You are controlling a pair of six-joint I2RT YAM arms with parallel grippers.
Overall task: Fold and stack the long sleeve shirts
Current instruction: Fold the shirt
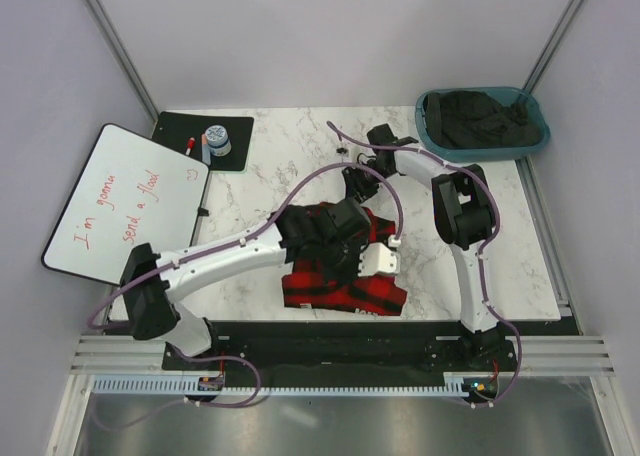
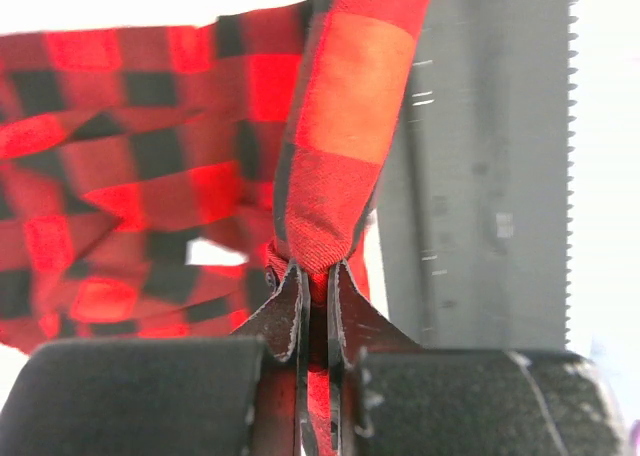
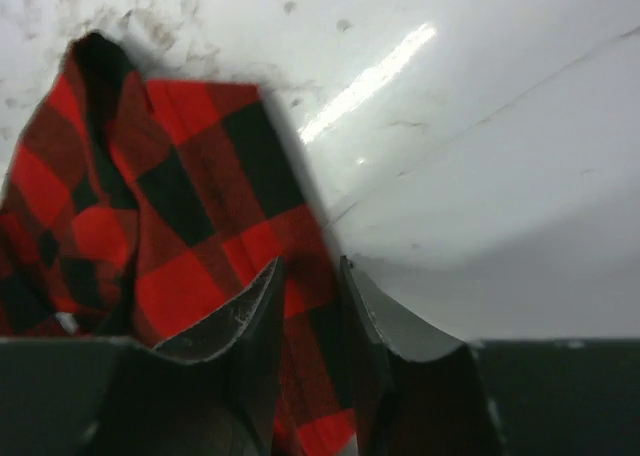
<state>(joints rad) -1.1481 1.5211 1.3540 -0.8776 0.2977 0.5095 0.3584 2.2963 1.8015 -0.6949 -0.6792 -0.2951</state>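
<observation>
Whiteboard (image 1: pixel 120 206) writing reads "I'm gonna send a flood". I see the flannel shirt (image 1: pixel 345 281) bunched mid-table (image 1: pixel 270 166), left gripper (image 2: pixel 318 274) pinching one fold, right gripper (image 3: pixel 310 266) still closing on another.

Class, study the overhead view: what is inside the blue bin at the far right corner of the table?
A heap of dark clothes fills the blue bin. Its floor, and anything beneath the heap, is covered.

left arm (image 1: pixel 225 251) outstretched, right arm (image 1: pixel 462 208) folded, left fingers pinching flannel shirt (image 1: pixel 345 291) and right fingers still closing on it
</observation>
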